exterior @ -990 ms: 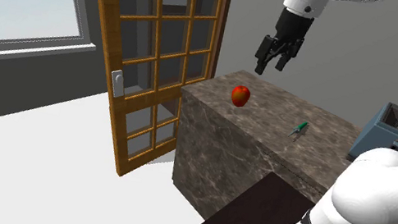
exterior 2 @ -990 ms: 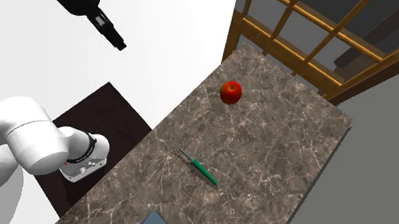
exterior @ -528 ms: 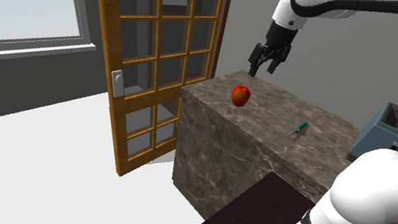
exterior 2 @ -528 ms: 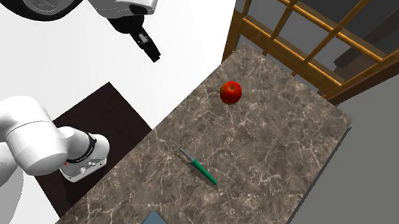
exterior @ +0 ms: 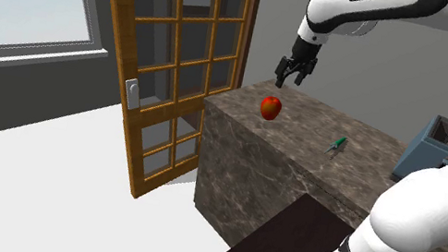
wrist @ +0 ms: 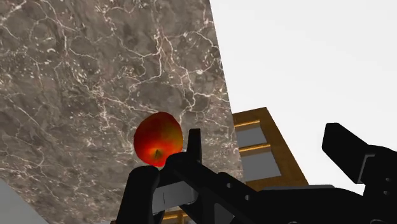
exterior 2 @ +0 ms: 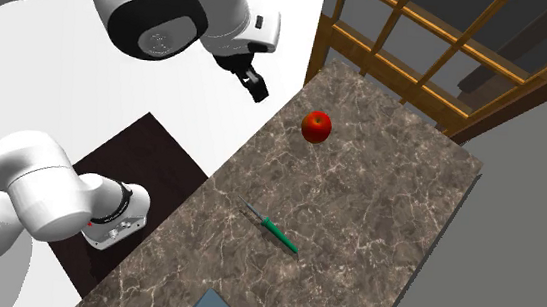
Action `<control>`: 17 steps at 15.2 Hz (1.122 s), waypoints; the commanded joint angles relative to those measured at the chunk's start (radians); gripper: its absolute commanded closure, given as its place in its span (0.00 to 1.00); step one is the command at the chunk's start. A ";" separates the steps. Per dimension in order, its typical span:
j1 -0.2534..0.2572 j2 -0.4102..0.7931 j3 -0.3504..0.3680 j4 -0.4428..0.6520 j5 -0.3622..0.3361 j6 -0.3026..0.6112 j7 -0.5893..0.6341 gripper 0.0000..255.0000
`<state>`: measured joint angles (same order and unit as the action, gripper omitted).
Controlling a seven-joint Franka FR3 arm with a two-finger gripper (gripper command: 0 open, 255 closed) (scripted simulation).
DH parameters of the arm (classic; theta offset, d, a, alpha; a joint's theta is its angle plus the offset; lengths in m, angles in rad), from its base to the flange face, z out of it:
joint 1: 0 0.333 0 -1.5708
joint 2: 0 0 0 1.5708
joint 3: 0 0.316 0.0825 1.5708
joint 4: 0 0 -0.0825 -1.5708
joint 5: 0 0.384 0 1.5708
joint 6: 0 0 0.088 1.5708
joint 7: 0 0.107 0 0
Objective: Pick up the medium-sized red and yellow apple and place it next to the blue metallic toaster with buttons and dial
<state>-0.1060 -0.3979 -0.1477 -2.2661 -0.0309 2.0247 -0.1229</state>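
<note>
The red-and-yellow apple [exterior: 270, 108] sits near the left corner of the dark marble counter [exterior: 304, 141], just above the shoulder view's centre. The black gripper [exterior: 289, 78] hovers just above it, fingers apart, holding and touching nothing. A green screwdriver [exterior: 337, 146] and the blue toaster [exterior: 424, 149] lie further right.

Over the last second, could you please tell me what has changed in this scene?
The open gripper has travelled toward the apple, rightward in the second exterior view, and now hangs above and beside it, not touching. Nothing was grasped or released. The apple, the green screwdriver and the toaster stayed put on the counter.
</note>
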 commanded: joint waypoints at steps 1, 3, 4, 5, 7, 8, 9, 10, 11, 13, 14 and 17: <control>-0.005 0.070 -0.023 0.031 0.006 0.041 -0.025 0.00; -0.010 0.137 -0.046 0.065 0.017 0.075 -0.053 0.00; -0.013 0.171 -0.057 0.083 0.024 0.090 -0.067 0.00; -0.016 0.205 -0.067 0.103 0.032 0.104 -0.082 0.00; -0.023 0.275 -0.087 0.147 0.053 0.130 -0.113 0.00; -0.027 0.311 -0.096 0.170 0.064 0.141 -0.129 0.00; -0.031 0.346 -0.104 0.195 0.077 0.151 -0.145 0.00; -0.036 0.383 -0.112 0.221 0.091 0.159 -0.161 0.00; -0.042 0.419 -0.119 0.249 0.105 0.167 -0.177 0.00; -0.056 0.493 -0.129 0.308 0.135 0.178 -0.209 0.00; -0.065 0.530 -0.133 0.339 0.151 0.182 -0.225 0.00; -0.070 0.558 -0.131 0.342 0.163 0.205 -0.235 0.00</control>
<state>-0.1730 0.1471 -0.2786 -1.9266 0.1259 2.2192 -0.3510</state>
